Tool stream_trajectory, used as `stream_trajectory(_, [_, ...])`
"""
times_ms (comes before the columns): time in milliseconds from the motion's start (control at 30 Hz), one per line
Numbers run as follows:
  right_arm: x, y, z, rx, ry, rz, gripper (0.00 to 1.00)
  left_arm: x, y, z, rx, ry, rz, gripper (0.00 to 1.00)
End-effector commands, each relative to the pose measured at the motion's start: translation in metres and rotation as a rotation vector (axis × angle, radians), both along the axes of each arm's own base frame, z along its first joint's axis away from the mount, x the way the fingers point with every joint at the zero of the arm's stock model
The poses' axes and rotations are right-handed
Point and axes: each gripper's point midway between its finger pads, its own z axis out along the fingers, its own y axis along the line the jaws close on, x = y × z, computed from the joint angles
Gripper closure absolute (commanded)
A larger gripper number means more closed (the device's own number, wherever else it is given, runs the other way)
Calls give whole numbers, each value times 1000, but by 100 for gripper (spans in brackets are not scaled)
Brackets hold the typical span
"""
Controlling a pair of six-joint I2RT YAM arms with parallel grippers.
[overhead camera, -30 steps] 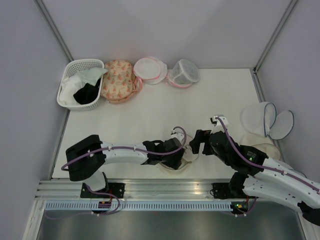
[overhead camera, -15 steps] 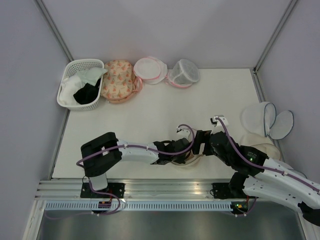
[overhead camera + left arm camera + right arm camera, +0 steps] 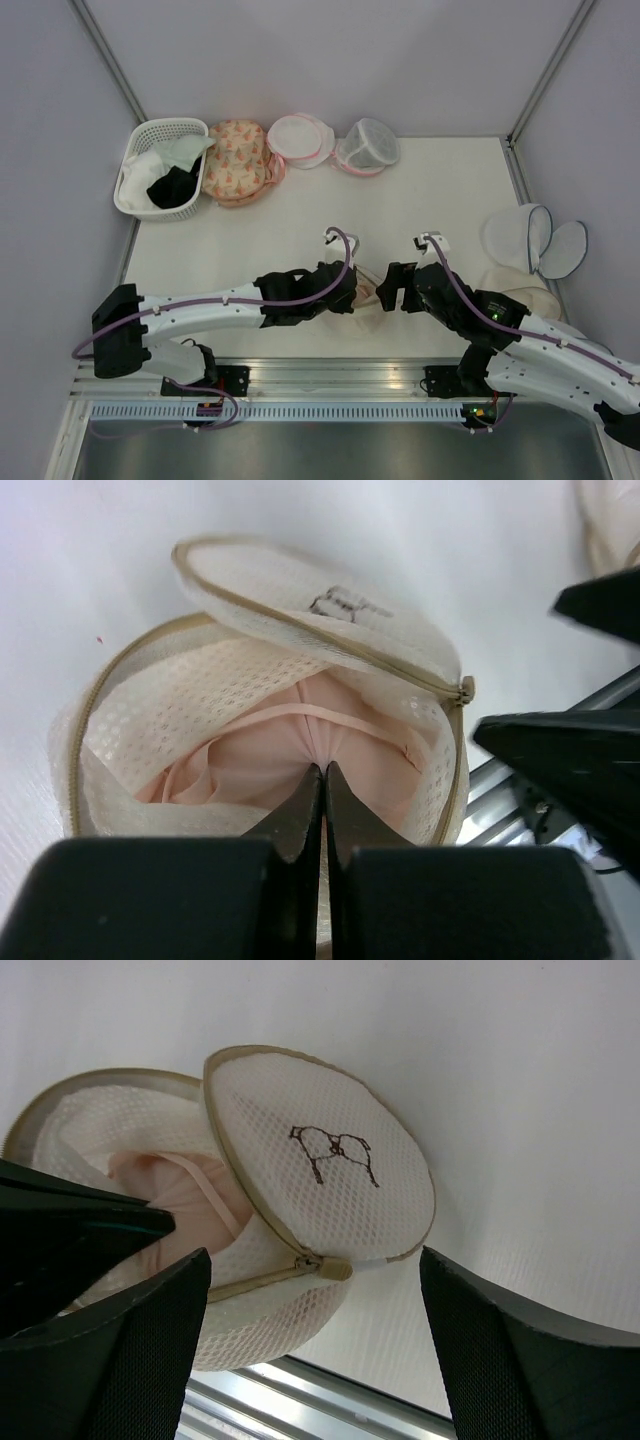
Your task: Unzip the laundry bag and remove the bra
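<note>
Cream-white laundry bag (image 3: 330, 1110) seen unzipped at lower centre of the overhead view, carried slightly upward since a second before. Left gripper (image 3: 323, 775), spread then, since clamped on the pink bra (image 3: 250, 765) inside. Right gripper (image 3: 315, 1260) spread wide around the flap.

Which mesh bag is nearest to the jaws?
The beige-trimmed laundry bag, open around the pink bra; the other bags lie at the far and right edges.

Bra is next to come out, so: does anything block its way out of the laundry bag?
Nothing visible does. The laundry bag is unzipped, its lid flap stands up off the opening, and the bra lies bare inside, with the left gripper shut on its middle.
</note>
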Motion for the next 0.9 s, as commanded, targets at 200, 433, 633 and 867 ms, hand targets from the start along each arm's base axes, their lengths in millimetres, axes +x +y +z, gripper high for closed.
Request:
stream_trajectory(200, [-7, 31, -11, 96, 44, 95, 14, 11, 13, 37, -61, -72, 87, 98])
stream_trajectory(433, [-5, 37, -6, 121, 31, 105, 14, 6, 14, 27, -63, -35, 91, 98])
stream_trajectory(633, [-9, 50, -50, 85, 126, 125, 16, 10, 14, 51, -160, -62, 128, 98])
stream_trajectory(867, [-12, 45, -79, 14, 185, 103, 20, 22, 34, 79, -236, -140, 224, 98])
